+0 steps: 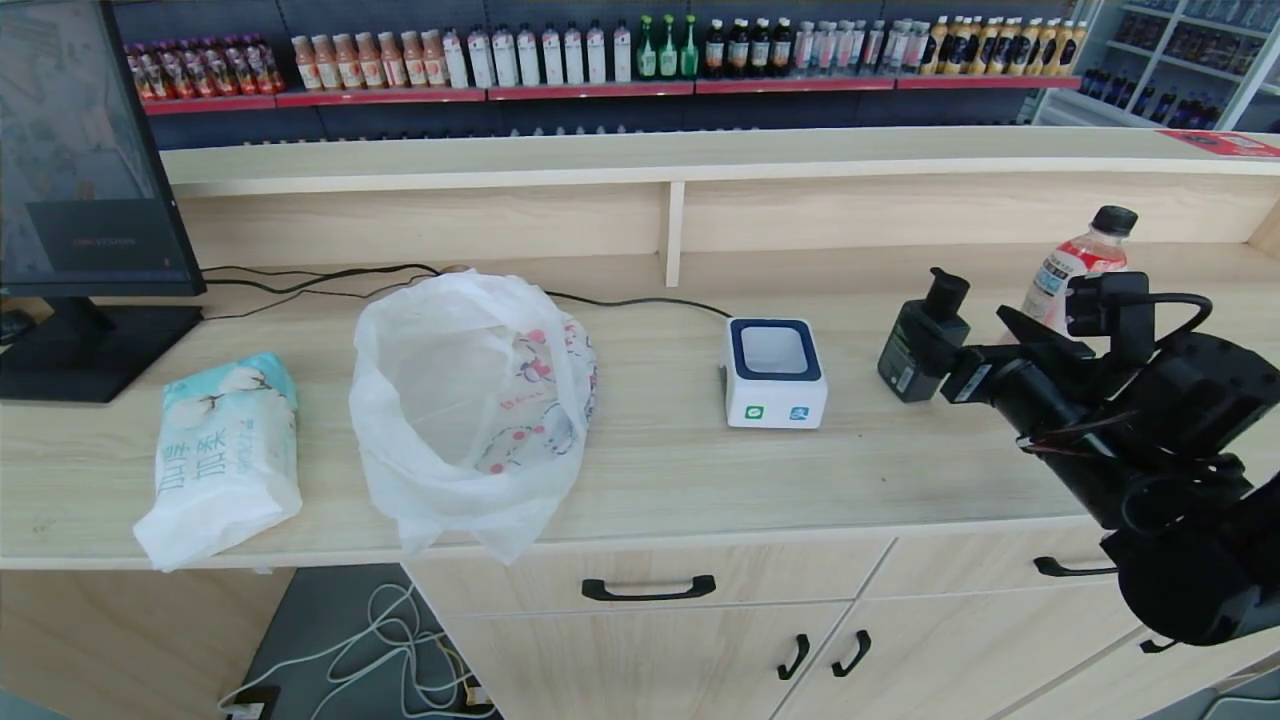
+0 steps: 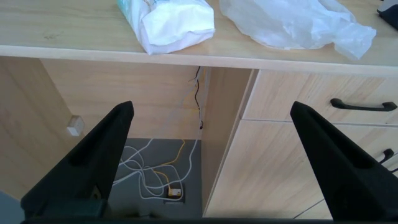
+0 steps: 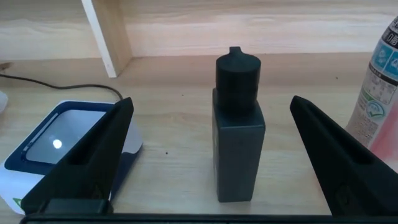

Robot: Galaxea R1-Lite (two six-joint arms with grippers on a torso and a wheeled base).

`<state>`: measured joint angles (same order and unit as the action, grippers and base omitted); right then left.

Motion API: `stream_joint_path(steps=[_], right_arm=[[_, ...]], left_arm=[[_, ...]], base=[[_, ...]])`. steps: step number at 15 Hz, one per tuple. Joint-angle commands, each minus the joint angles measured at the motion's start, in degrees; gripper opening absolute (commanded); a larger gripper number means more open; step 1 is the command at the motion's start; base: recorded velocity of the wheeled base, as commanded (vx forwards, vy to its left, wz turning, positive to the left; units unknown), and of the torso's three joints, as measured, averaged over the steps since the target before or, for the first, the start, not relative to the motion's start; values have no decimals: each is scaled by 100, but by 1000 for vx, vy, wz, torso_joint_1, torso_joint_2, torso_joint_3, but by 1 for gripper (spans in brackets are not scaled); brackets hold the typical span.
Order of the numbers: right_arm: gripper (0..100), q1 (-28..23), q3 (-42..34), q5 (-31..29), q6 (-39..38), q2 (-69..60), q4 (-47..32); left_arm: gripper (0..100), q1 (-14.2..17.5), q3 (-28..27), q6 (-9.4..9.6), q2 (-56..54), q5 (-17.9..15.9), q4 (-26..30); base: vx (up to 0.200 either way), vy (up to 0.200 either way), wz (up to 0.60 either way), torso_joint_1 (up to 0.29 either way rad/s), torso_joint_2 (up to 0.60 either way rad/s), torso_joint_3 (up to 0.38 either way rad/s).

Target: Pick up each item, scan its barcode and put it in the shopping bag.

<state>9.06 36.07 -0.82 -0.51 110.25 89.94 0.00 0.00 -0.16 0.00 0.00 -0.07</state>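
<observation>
Head view: on the counter [image 1: 700, 470] I see the shopping bag [image 1: 470, 400] open between the tissue pack [image 1: 225, 455] and the scanner [image 1: 775, 372].

Left wrist view: my left pincer [image 2: 211, 106] is spread apart and empty, below the counter edge.

Right wrist view: my right pincer [image 3: 211, 102] is spread apart, facing the upright dark bottle [image 3: 237, 130] without touching it.

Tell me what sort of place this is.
Most likely a shop checkout. Shelves of bottled drinks line the back wall, a barcode scanner sits on the wooden counter, and an open plastic shopping bag lies beside it.
</observation>
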Motion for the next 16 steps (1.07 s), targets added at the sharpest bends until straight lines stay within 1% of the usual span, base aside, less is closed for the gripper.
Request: stream_joint_path(steps=[1, 6, 10, 16], right_arm=[[100, -9, 119, 3, -19, 190, 6], [100, -159, 339, 11, -10, 550, 6], [100, -185, 612, 20, 25, 796, 6], [100, -203, 752, 284, 113, 1025, 6]], left_arm=[[100, 0, 0, -2, 0, 0, -1], [100, 0, 0, 7, 0, 0, -1], [100, 0, 0, 16, 0, 0, -1], [100, 0, 0, 7, 0, 0, -1]], base=[[0, 0, 0, 0, 0, 0], [0, 0, 0, 0, 0, 0], [0, 0, 0, 0, 0, 0], [0, 0, 0, 0, 0, 0]])
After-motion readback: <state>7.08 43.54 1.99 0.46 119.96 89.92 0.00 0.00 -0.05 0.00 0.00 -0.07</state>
